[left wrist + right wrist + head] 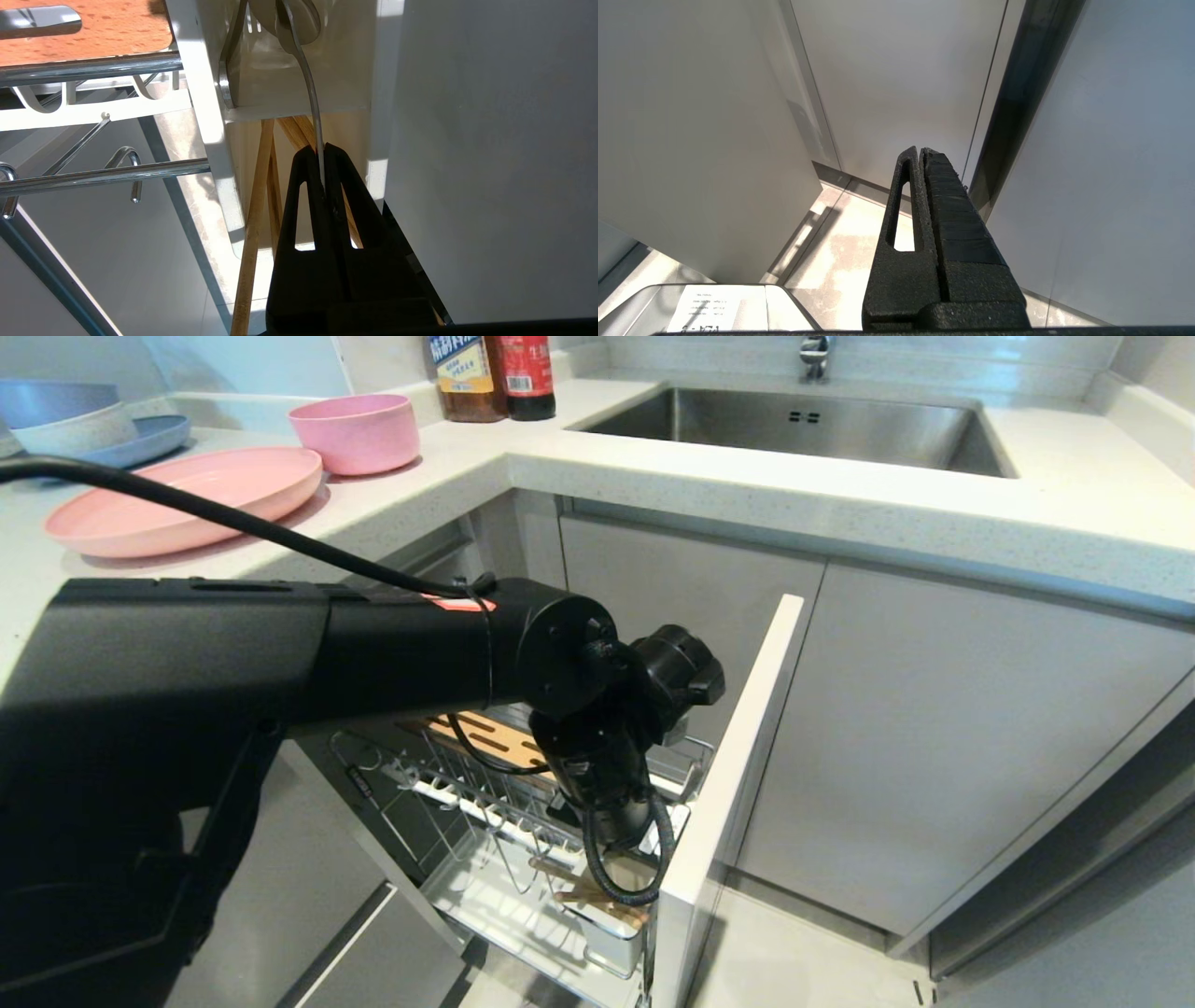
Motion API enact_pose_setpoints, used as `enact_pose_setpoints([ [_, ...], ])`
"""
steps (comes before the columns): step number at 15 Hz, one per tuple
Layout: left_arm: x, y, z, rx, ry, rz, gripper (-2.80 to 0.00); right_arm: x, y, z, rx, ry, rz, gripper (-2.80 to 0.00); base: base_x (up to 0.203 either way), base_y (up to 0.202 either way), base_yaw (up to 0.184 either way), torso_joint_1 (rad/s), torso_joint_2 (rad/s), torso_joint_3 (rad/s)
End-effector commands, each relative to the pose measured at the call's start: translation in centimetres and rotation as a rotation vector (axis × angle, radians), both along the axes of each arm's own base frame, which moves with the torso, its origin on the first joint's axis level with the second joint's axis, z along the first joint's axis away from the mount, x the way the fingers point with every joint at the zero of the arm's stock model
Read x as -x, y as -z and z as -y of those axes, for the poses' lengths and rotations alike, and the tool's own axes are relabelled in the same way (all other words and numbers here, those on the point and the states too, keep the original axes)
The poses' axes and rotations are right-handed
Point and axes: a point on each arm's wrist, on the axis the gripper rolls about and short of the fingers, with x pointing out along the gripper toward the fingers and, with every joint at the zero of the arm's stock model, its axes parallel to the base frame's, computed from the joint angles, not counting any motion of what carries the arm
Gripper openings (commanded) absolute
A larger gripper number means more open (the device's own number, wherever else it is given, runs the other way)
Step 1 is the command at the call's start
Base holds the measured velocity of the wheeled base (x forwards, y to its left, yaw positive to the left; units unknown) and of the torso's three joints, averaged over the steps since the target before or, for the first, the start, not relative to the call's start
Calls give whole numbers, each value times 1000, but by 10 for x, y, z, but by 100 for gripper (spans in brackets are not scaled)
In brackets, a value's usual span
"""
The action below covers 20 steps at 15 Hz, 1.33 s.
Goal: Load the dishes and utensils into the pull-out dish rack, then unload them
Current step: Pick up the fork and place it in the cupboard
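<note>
Left gripper (323, 151) reached down into the narrow chrome wire pull-out dish rack (485, 840), black fingers (348, 186) clamped tight on the handle of the slim silver metal spoon (312, 98). Spoon standing nearly upright, far end inside a white plastic utensil cup (299, 70) at the rack's front end, just behind the pale cabinet-front panel (738, 775). Several light wooden chopsticks (254, 205) leaning in the neighbouring cup, crossing just beside the clamped fingers; touching them or not, hard to say from the wrist view. Slotted wooden strip (481, 733) lying along the rack's top toward the rear, white tray (495, 896) below the wires. Up on the speckled white worktop (653, 457), near its left edge, a wide shallow matte pink plate (187, 499) with a small round matte pink bowl (355, 429) just behind it, close by; blue plate with stacked blue and whitish bowls (84, 425) at the far left corner. Two bottles (495, 373) beside the steel sink (803, 425). Right gripper (920, 154) hanging low beside grey cabinet fronts over the floor, fingers pressed together on nothing.
</note>
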Motion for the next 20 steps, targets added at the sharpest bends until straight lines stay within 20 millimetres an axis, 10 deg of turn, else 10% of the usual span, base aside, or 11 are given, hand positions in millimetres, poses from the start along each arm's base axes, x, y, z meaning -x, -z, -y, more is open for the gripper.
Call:
enact_pose_setpoints([
  [1, 0, 0, 0, -9, -4, 0, -280, 0, 0, 0, 0, -1, -2, -280, 0, 0, 0, 0, 0, 0],
  [6, 0, -1, -1, -5, -6, 5, -280, 0, 0, 0, 0, 1, -2, -280, 0, 0, 0, 0, 0, 0],
  [7, 0, 0, -1, -14, -9, 9, 0, 0, 0, 0, 0, -1, -2, -280, 0, 0, 0, 0, 0, 0],
  [20, 5, -23, -8, 26, -46, 89, 0, 0, 0, 0, 0, -1, -2, -280, 0, 0, 0, 0, 0, 0],
])
